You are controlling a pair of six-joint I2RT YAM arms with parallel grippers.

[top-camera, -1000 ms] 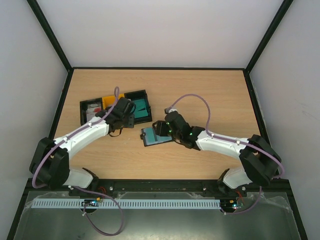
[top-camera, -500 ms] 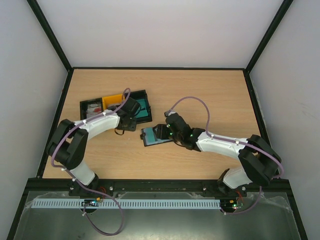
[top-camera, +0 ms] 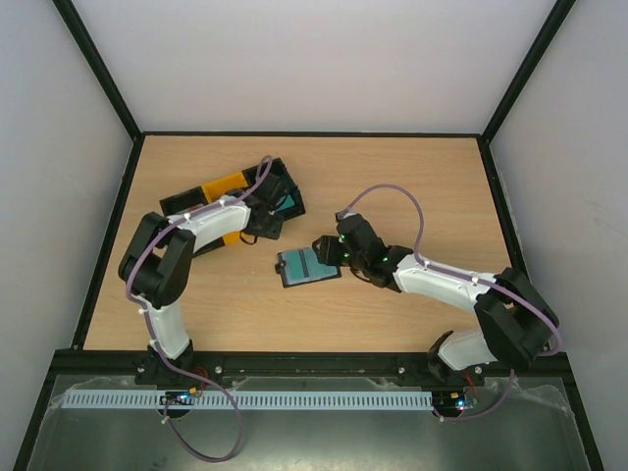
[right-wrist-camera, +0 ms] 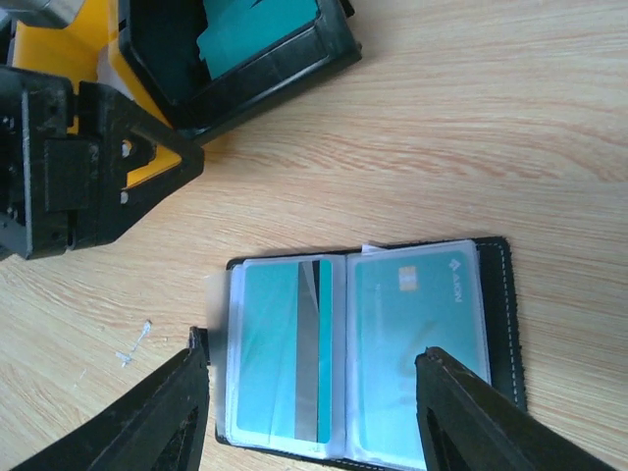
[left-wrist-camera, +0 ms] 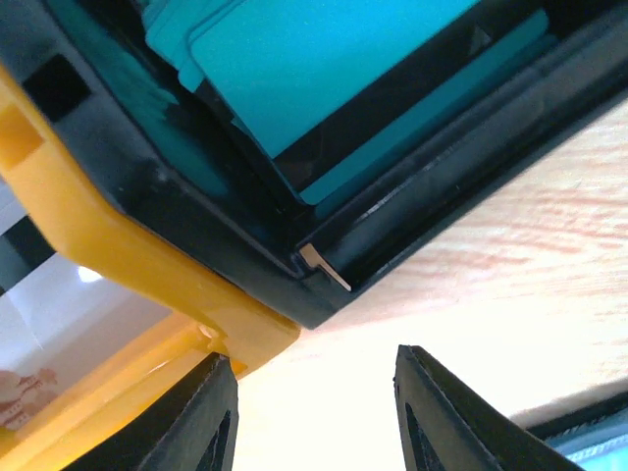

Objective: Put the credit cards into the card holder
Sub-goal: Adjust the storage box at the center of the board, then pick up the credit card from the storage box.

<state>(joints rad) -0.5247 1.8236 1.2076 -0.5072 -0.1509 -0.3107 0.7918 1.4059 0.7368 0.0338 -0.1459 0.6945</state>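
Right gripper (right-wrist-camera: pixel 312 417): fingers spread, gripping nothing, close over the card holder (right-wrist-camera: pixel 498 324). The holder lies unfolded near the middle of the table (right-wrist-camera: pixel 491 128). It is black with a stitched border, and its two clear pockets show teal credit cards (right-wrist-camera: pixel 412 334), one stripe-side up and one chip-side up.

Left gripper (left-wrist-camera: pixel 312 412): fingers parted and empty, at the corner of the black bin (left-wrist-camera: pixel 442 167), which holds more teal cards and adjoins a yellow bin (left-wrist-camera: pixel 88 245).

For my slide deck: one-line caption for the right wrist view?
Open right tool facing the unfolded card holder, teal credit cards on both sides.

Lab test cell: white panels (top-camera: pixel 324 59) boxing in a wooden table (top-camera: pixel 392 177).
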